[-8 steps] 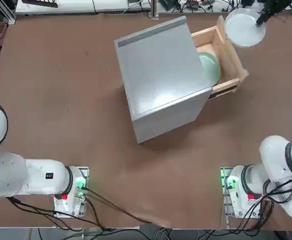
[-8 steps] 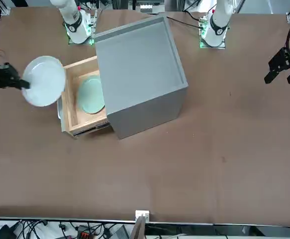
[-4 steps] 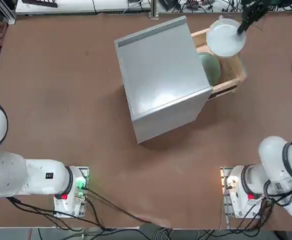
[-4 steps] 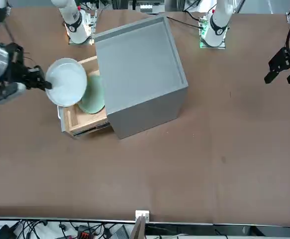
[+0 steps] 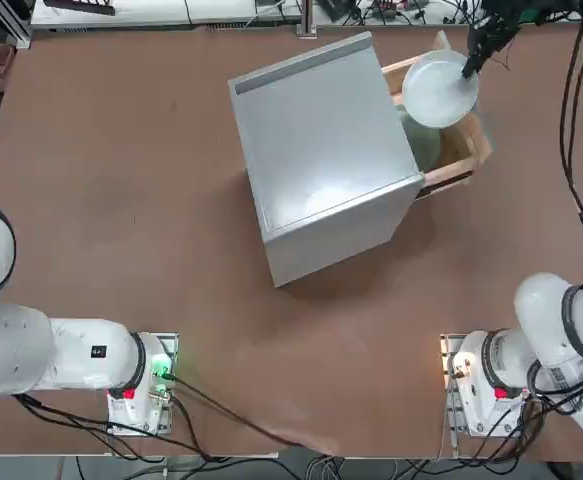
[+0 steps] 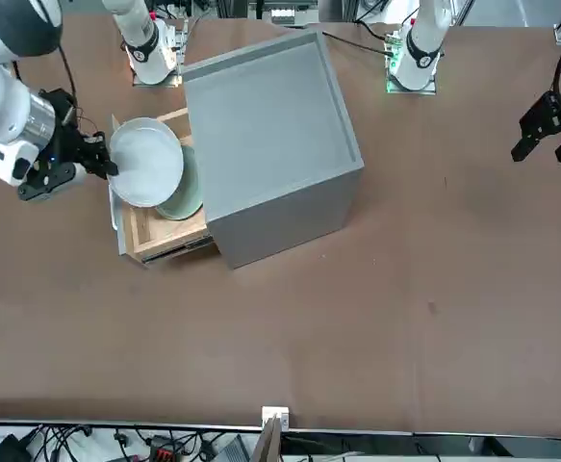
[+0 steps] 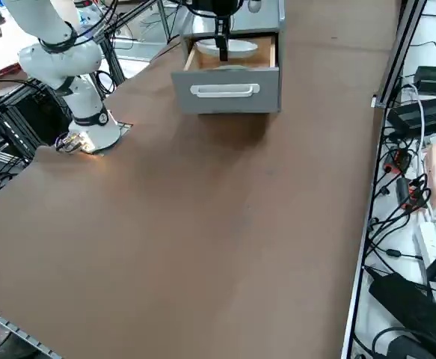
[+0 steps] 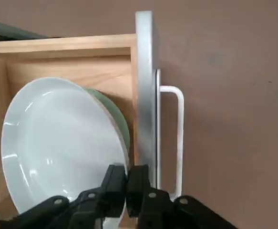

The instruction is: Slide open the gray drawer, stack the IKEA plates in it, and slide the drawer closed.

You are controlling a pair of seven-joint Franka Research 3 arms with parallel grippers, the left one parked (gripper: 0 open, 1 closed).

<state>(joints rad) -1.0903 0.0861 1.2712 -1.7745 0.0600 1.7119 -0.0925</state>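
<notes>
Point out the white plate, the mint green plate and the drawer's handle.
White plate [image 8: 57, 138]: right wrist view, inner face.
Mint green plate [image 6: 186, 194]: front view, uncovered part of its face.
Drawer's handle [image 7: 225, 91]: right side view, middle of the bar.

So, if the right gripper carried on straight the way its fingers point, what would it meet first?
Probably the white plate that the right gripper pinches would meet the green plate first, though depth is unclear.

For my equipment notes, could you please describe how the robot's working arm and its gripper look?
The right arm is white and rounded, with dark bands at its joints and black cables running along it. The right gripper is black, with two narrow, blocky fingers and small round grey screw heads.
</notes>
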